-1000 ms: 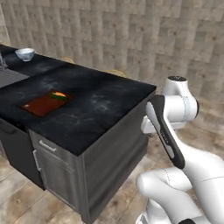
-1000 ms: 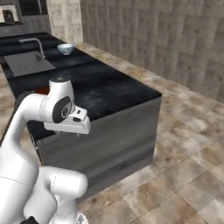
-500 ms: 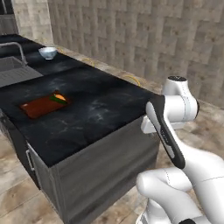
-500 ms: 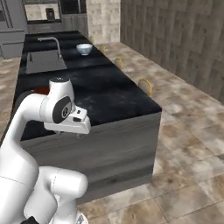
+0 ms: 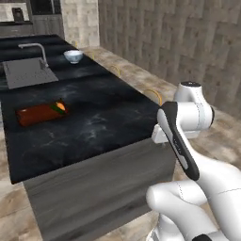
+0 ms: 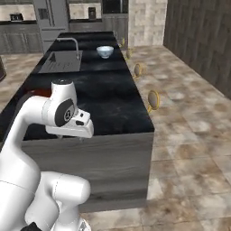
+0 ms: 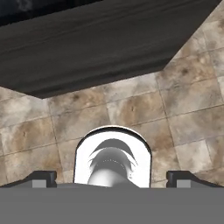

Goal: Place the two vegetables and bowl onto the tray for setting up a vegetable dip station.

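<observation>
Two vegetables, the carrot (image 5: 60,106) and the cucumber (image 5: 57,109), lie touching each other on the right end of the tray (image 5: 35,115), the carrot's orange showing beside a dark green sliver that I can barely make out. That reddish-brown tray rests flat on the black marbled counter (image 5: 103,117), toward its left side as the left base view has it. Its red edge peeks out behind my shoulder in the right base view (image 6: 39,93). My third item, the bowl (image 5: 73,56), stands upright well apart from the tray farther along the counter, just right of the sink (image 5: 28,73) and its curved faucet (image 5: 37,49); from the right it sits (image 6: 105,51) beside the basin. My gripper (image 7: 112,177) hangs off the counter's near end, pointing down at the tiled floor (image 7: 131,105), with the dark side panel (image 7: 96,39) of the counter above it in the hand view. My fingertips (image 7: 43,178) stand far apart at the edges of that view, spread wide with nothing between them. Round stools (image 6: 153,100) line the counter's right side.
</observation>
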{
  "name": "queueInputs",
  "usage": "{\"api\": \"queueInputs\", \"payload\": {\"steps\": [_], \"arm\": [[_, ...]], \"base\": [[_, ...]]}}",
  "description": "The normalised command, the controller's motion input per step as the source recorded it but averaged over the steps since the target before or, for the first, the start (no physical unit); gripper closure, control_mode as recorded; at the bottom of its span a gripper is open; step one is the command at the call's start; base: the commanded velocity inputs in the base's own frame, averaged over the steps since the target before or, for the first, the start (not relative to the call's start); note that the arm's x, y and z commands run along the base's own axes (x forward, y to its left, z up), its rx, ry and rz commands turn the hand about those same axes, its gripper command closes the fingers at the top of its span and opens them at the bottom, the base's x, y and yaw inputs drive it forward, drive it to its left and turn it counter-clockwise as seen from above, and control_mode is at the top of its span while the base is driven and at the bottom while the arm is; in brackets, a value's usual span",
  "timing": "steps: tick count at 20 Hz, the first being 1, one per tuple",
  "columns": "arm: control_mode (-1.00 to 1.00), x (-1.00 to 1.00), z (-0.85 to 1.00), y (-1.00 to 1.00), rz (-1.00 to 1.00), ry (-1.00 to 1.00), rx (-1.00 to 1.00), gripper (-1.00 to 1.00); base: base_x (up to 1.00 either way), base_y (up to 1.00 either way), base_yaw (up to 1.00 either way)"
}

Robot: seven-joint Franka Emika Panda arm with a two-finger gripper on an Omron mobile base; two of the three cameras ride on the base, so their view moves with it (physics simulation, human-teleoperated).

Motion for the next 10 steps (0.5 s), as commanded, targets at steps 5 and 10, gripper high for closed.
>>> {"api": "queueInputs", "payload": {"steps": [5, 10], "arm": [[1.0, 0.0, 0.0, 0.0, 0.0, 0.0, 0.0, -1.0], [1.0, 0.0, 0.0, 0.0, 0.0, 0.0, 0.0, -1.0]], "base": [[0.03, -0.88, 0.42], [0.0, -0.89, 0.39]]}}
